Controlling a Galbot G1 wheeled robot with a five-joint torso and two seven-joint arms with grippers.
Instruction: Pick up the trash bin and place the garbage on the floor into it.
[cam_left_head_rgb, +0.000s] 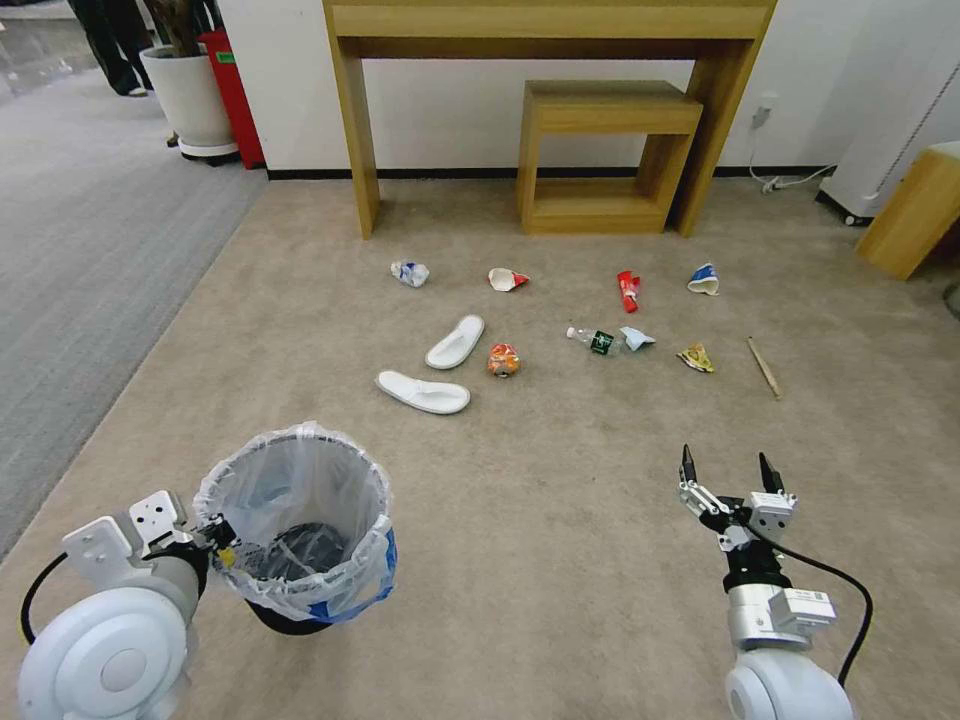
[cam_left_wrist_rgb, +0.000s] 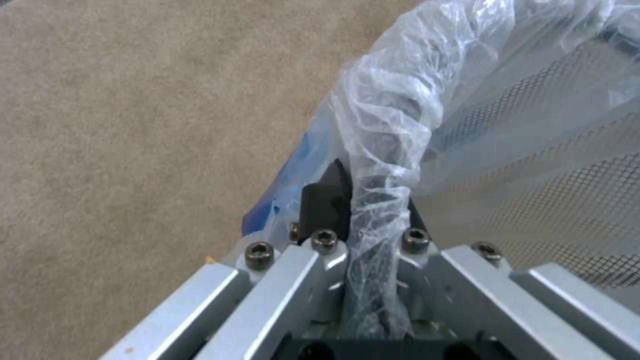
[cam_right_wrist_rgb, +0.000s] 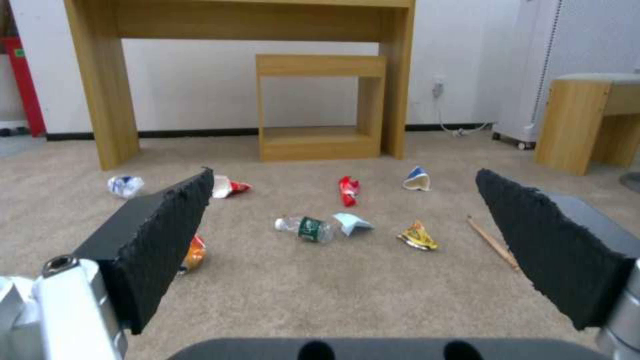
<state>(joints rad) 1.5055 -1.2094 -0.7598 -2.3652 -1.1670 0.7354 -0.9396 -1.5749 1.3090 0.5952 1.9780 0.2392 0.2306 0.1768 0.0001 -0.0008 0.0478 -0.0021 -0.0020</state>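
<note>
The trash bin (cam_left_head_rgb: 300, 520), lined with a crinkly white bag, is at the near left. My left gripper (cam_left_head_rgb: 215, 535) is shut on its rim (cam_left_wrist_rgb: 377, 150), one finger (cam_left_wrist_rgb: 327, 200) outside the bag. Garbage lies on the beige floor (cam_left_head_rgb: 560, 520) ahead: two white slippers (cam_left_head_rgb: 455, 342), an orange wrapper (cam_left_head_rgb: 503, 360), a small bottle (cam_left_head_rgb: 597, 341), crushed cups (cam_left_head_rgb: 506, 279), a red wrapper (cam_left_head_rgb: 627, 291), a yellow wrapper (cam_left_head_rgb: 696, 357) and a wooden stick (cam_left_head_rgb: 764, 366). My right gripper (cam_left_head_rgb: 728, 465) hangs open above bare carpet, short of the bottle (cam_right_wrist_rgb: 305, 228).
A tall wooden table (cam_left_head_rgb: 550, 25) and a low wooden stand (cam_left_head_rgb: 600, 110) stand against the far wall. Another wooden piece (cam_left_head_rgb: 915, 215) is at the right. Grey ribbed carpet (cam_left_head_rgb: 80, 250) and a white planter (cam_left_head_rgb: 190, 100) lie to the left.
</note>
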